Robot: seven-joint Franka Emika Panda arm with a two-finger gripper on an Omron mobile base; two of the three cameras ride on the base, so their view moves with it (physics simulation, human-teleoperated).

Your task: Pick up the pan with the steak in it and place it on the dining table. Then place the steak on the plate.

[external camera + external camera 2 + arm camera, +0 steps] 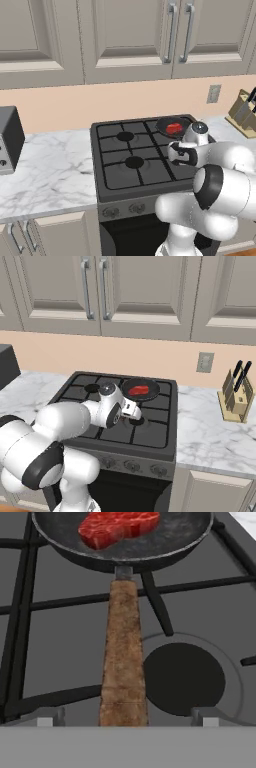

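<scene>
A black pan sits on the back right burner of a dark gas stove, near the stove's rear right corner. A red steak lies inside the pan, toward one side of its base. The pan's long brown handle reaches toward the stove's front edge, passing just beside the front right burner. The white arm bends over the stove's right front part, and its claw hangs above the near end of the handle, spread wide, one fingertip on each side of the handle and nothing held. Marble surface runs along both sides of the stove. A wooden knife block stands on the surface right of the stove, near the wall.
</scene>
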